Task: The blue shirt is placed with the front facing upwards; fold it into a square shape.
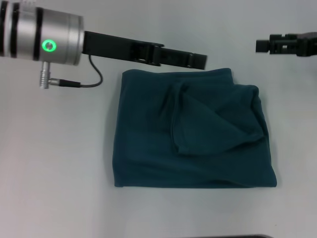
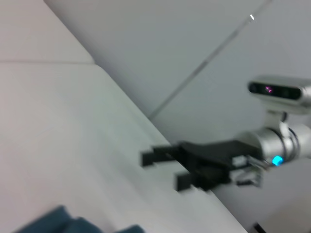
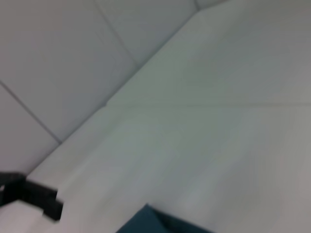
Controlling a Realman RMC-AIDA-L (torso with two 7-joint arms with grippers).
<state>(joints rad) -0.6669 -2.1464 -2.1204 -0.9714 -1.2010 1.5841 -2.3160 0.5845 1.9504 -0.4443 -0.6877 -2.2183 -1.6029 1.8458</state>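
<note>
Two tools hang above the far side of the white counter, and neither holds anything. The blue shirt lies in the middle of the counter, already folded into a rough, squarish block with a loose flap rumpled across its top and its lettering out of sight. The left tool reaches in from the left, its tip over the shirt's far edge, just past the middle; whether its fingers are spread or closed I cannot tell. The right tool sits off the shirt's far right corner, apart from the cloth, and the left wrist view shows its two fingers standing parted with nothing between them. The left tool is the nearer one, with the shirt lying toward the robot from it. The folding looks close to finished; only that rumpled flap seems to need flattening.
</note>
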